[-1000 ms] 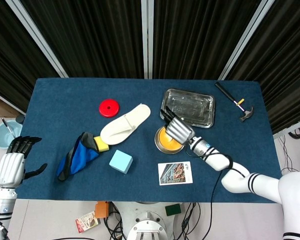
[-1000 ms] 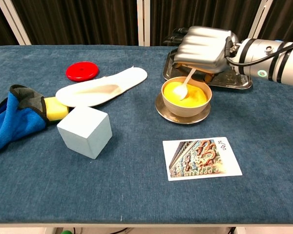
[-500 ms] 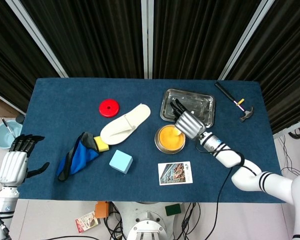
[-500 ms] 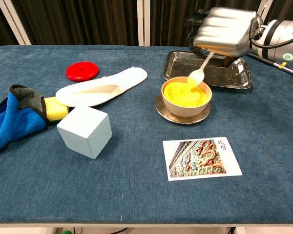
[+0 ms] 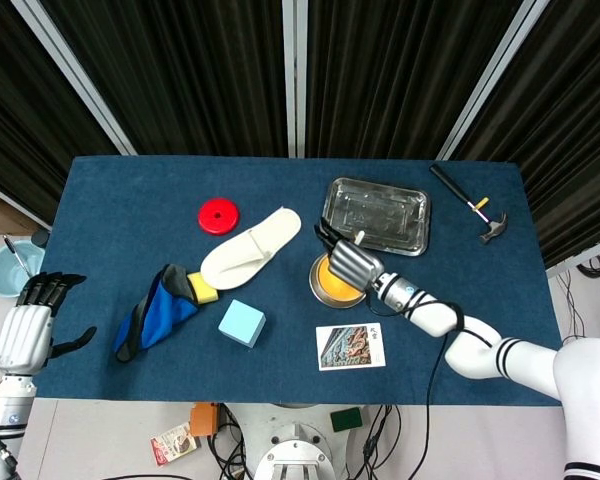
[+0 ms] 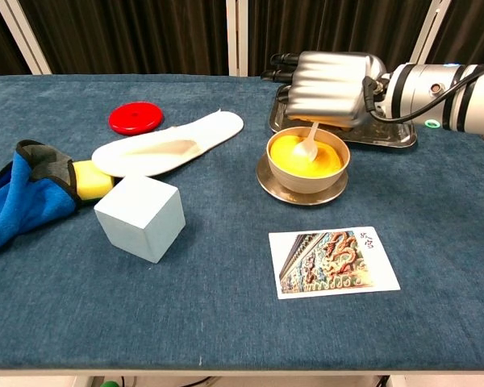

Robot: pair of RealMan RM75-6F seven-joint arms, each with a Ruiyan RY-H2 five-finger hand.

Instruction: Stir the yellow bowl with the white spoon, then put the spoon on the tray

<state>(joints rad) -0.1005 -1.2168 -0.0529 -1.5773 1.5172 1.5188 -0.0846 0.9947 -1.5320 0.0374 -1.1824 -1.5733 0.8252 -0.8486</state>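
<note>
- Your right hand (image 6: 329,81) grips the white spoon (image 6: 306,148), its tip down in the yellow bowl (image 6: 306,159) beside the tray (image 5: 378,214)
- Stir in small circles, clear of the bowl's wall
- Your left hand (image 5: 25,333) hangs off the worktop (image 6: 226,322), fingers apart, holding nothing

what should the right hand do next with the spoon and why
Probably sweep the white spoon around inside the yellow bowl. The right hand grips its handle directly above the bowl, and the spoon's tip sits down in the yellow contents, so stirring looks underway. The metal tray just behind can wait until the stirring is done.
</note>
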